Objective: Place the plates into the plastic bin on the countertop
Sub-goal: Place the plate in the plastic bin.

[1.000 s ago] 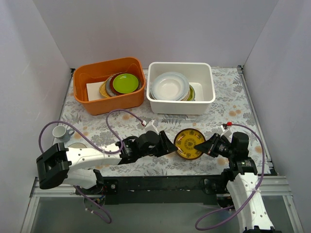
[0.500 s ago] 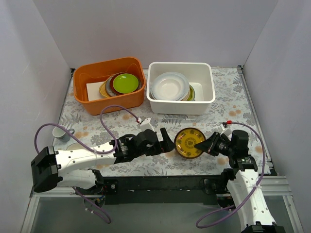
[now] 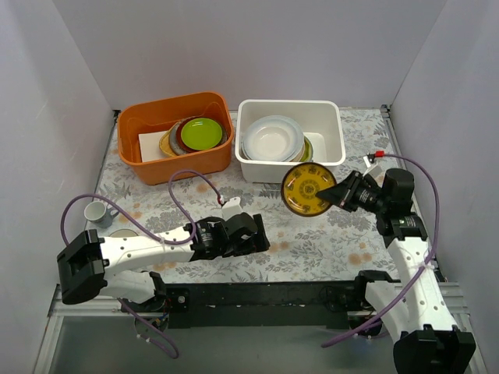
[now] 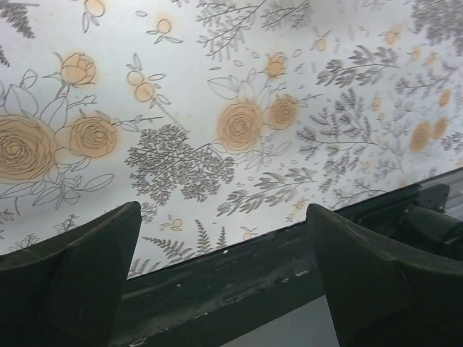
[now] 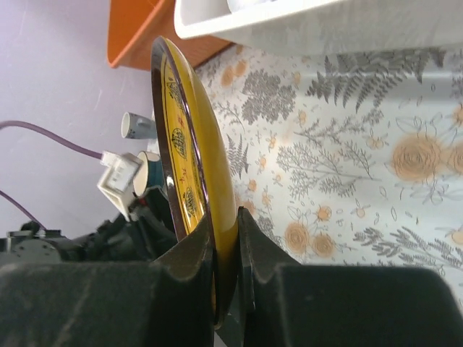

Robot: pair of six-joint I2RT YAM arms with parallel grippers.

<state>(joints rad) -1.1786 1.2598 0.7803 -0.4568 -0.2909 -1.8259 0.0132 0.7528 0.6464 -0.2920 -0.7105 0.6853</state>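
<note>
The right claw [image 3: 334, 192] pinches the rim of a small gold plate [image 3: 308, 189] with a dark edge, holding it clear of the table [image 3: 312, 243]. The plate is tipped up so that its patterned face shows to the overhead camera. It hangs just in front of the near wall of the white bin [image 3: 290, 171], and from above its top edge overlaps that wall. In the right wrist view the plate [image 5: 182, 137] is seen edge-on, its lower rim clamped between the two fingers of the right claw [image 5: 224, 242], with the flowered table beyond it. The bin sits at the back of the table and holds a stack of pale plates [image 3: 271, 139], with a yellowish one tucked at their right side. Beside it on the left stands an orange tub [image 3: 175, 167] with a green plate [image 3: 201, 132] on top of others. The left claw [image 3: 260, 238] is low over the table near its front edge, well apart from the gold plate. Its fingers are spread wide, and the left wrist view shows only the table [image 4: 217, 72] and a dark front rail [image 4: 239, 289] between them. A small cup [image 3: 96, 211] stands at the far left.
</note>
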